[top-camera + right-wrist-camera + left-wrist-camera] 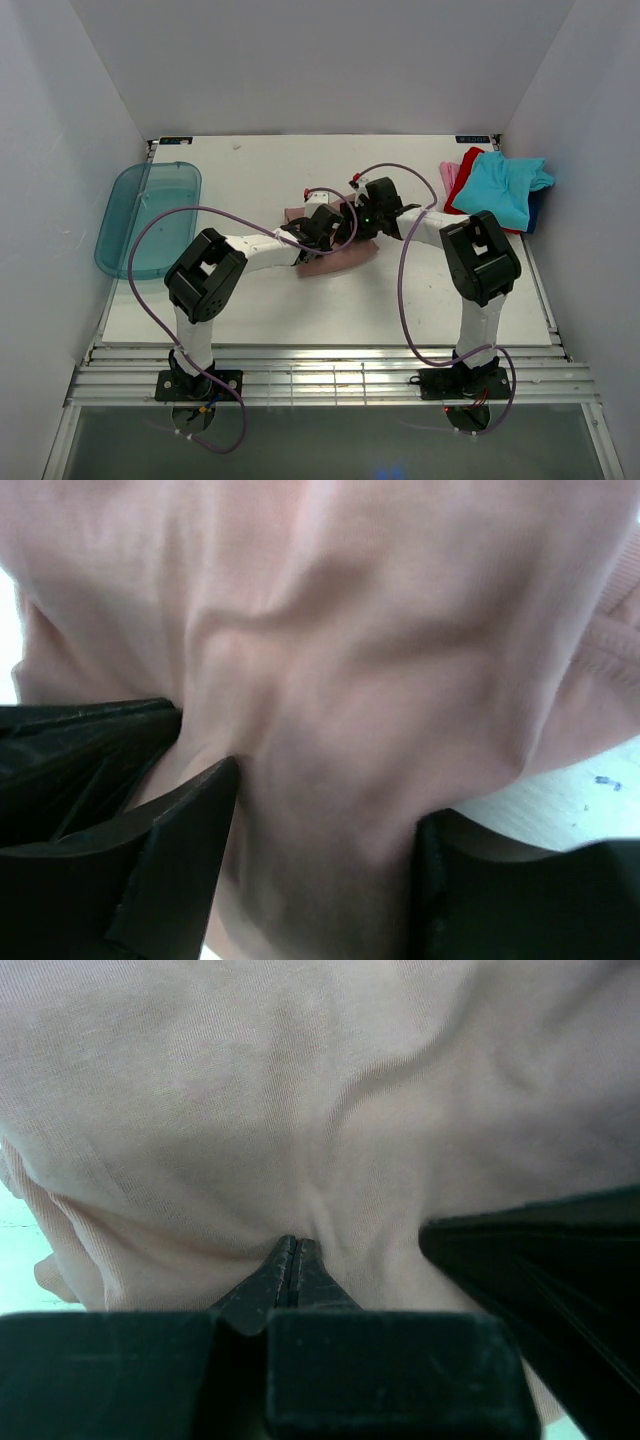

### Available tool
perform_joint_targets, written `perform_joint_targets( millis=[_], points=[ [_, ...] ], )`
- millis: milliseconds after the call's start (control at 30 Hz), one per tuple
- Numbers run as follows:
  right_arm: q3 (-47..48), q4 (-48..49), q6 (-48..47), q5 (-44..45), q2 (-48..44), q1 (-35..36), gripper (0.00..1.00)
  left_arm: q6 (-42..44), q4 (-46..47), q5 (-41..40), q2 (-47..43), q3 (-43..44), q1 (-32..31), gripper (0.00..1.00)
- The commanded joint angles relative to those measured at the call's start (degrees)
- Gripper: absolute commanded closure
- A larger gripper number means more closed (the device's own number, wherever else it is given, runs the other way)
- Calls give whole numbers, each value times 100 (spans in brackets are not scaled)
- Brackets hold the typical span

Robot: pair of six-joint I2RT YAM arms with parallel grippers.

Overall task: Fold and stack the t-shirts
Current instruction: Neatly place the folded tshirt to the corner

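– Mostly cloth in front of both wrists. Which shirt is that?

– The dusty-pink t-shirt [335,262]. It lies bunched up about the middle of the worktop [300,310], with both arms reaching in over it.

– What is the left hand [295,1245] doing?

– Its fingers are pressed together, and a small ridge of the pink cloth is nipped at their tips. Creases fan out from that spot.

– And the right hand [330,800]?

– Spread. Its two fingers stand apart with a loose hump of the same shirt filling the gap between them. I can't tell whether they press on it. Seen from above, it sits at about three o'clock from the left hand, very close to it.

– Where are the other shirts?

– Heaped at roughly two o'clock, near the worktop's far right corner and well apart from the hands. The turquoise tee [505,185] lies on top. The red tee [462,185] and the pink tee [449,175] peek out on its nine o'clock side, and the dark blue tee [535,212] shows at its four o'clock edge.

– Anything else up there?

– A teal tray [150,215] at about nine to ten o'clock, hanging partly over the worktop's left edge. Nothing lies in it.
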Motion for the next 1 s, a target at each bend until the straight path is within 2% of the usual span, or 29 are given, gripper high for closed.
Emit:
perform_joint_targets(
  millis=[0, 33, 67, 167, 333, 467, 567, 700, 967],
  points=[
    [3, -1078, -175, 584, 472, 345, 39, -75, 139, 71, -72, -44, 28, 100],
    [64, -1166, -193, 645, 542, 389, 46, -76, 147, 79, -72, -44, 37, 100],
    [82, -1193, -184, 733, 569, 459, 62, -76, 156, 80, -81, -53, 46, 100],
    [135, -1307, -79, 953, 657, 547, 92, -67, 165, 71, -125, -62, 63, 100],
    [257, -1570, -35, 1638, 421, 591, 92, -58, -36, 9, -449, 0, 72, 100],
    [967, -2299, -314, 2971, 157, 574, 92, -14, -213, -35, -1151, 44, 107, 100],
    [1347, -2748, -535, 3448, 7, 495, 92, -5, -309, -44, -1486, -18, 125, 100],
    [1891, -3135, -886, 3888, -194, 354, 92, -58, -380, -61, -2100, -272, 125, 100],
    [2270, -3487, -1431, 4574, -538, -172, 92, -225, -512, -149, -2700, -896, 125, 100]
  ],
)
